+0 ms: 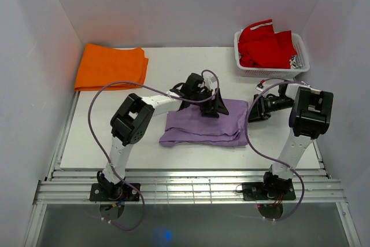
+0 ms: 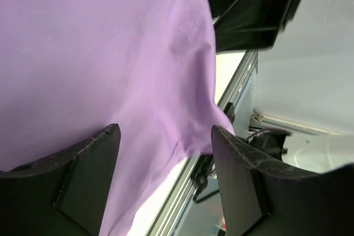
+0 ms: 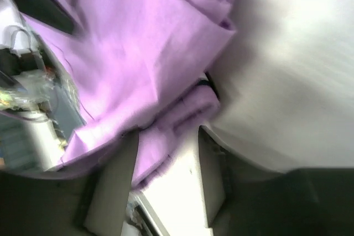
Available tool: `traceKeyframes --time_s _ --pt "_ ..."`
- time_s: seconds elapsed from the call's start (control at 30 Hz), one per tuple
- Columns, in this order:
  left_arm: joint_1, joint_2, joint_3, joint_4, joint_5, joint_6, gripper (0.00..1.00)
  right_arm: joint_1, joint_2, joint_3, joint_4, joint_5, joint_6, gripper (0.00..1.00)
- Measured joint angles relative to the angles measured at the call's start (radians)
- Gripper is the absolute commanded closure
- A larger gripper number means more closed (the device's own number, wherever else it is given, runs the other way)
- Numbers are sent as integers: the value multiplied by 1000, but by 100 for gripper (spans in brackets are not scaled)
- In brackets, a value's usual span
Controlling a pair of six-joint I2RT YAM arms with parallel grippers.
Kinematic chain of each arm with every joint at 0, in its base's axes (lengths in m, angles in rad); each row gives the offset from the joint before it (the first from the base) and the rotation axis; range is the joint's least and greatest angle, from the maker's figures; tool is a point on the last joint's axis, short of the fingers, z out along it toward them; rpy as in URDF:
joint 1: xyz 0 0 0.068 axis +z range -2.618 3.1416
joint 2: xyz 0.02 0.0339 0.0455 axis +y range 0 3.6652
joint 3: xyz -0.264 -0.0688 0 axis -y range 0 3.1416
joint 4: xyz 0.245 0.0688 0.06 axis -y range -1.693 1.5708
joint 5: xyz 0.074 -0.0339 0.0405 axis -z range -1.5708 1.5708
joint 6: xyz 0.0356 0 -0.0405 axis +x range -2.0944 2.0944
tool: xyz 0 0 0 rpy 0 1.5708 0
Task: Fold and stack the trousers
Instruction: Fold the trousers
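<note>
Folded lilac soft-fabric trousers [image 1: 202, 125] lie beneath the open left end effector [image 1: 213, 107]; the right end effector [image 1: 255, 110], seemingly parted though blurred, straddles their edge. Lift both straight up, sparing the fold.

The soft fabric trousers [image 1: 205, 125] are lilac, the folded garment [image 1: 110, 66] far left orange, the far-right crumpled garment [image 1: 266, 44] red with white trim.

a lab test booth: plain white walls [image 1: 191, 4], aluminium rail frame [image 1: 191, 189].
</note>
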Motion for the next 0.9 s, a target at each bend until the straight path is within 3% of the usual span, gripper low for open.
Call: traceKeyframes --time_s 0.1,0.3,0.47,0.6,0.73,0.9 --pt "70 -102 -39 -71 21 61 23 -21 -1 124 -93 84 -66 32" --pt "254 -362 -136 -180 84 201 22 -56 -13 395 -272 208 -158 27" --pt "377 -448 -180 -226 188 311 26 5 -52 504 -344 147 -194 27" --pt "426 -416 -245 -233 319 331 32 187 -99 421 -369 31 -232 32" --pt "443 -374 -339 -232 390 331 33 348 -84 218 -379 -60 -285 39" --pt "464 -338 -440 -253 410 342 38 262 19 -22 -359 -23 -313 44"
